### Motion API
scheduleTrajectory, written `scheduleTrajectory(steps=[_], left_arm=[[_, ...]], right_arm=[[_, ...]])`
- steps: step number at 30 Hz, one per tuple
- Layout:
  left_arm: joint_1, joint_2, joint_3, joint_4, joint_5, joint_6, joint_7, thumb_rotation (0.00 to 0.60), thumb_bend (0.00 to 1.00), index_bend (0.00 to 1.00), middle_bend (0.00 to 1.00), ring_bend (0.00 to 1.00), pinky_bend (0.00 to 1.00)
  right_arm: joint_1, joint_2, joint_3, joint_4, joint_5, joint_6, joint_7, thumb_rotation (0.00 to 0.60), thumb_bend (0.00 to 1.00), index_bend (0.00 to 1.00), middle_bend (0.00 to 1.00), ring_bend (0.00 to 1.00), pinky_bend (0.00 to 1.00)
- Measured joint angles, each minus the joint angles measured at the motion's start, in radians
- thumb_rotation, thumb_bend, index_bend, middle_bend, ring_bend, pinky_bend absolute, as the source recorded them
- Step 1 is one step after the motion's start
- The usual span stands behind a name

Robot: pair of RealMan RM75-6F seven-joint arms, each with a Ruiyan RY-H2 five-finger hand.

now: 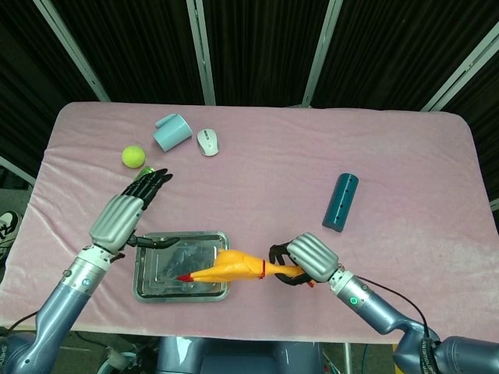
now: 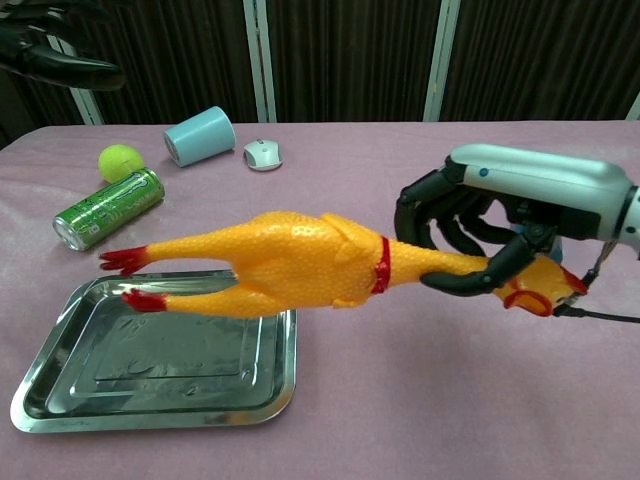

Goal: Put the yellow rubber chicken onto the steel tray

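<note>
Setting: a robot test bench, lab or studio type, not a home.
Surface: one table (image 1: 405, 148) covered edge to edge with pink cloth.
Enclosure: black curtains behind the table, hung on a frame of pale metal poles (image 1: 201, 51).
Props: unrelated items mostly grouped at the back left, namely a green can (image 1: 138, 190), tennis ball (image 1: 133, 157), light blue cup (image 1: 172, 132), computer mouse (image 1: 208, 142), teal cylinder (image 1: 341, 202).
Floor: bare, with a shoe (image 1: 7, 228) visible at the left edge.

A pink-clothed table (image 1: 257, 167) stands before black curtains (image 1: 257, 47) (crossed by slanting metal bars (image 1: 201, 51)).
</note>
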Motion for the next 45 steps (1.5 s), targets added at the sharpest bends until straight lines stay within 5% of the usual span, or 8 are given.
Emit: scheduleTrajectory(steps=[13,45], left_arm=[[0.114,0.065,0.039,0.054,0.137,0.026,-0.109,0.493,0.04,0.0,0.0,0.0,0.12],[0.141,0.025,-0.047,0.175,0.047,-0.085,-0.174,0.487,0.04,0.0,0.0,0.0,0.12]], right_arm=[[0.085,-0.159,0.049,0.039,0.081,-0.109,-0.11,0.6,0.98,0.89,0.71,0.72,0.88],[0.248,-0.475,0.164,0.252,0.316,-0.226,-0.409,0.6,0.98,0.84,0.71,0.67,0.85]])
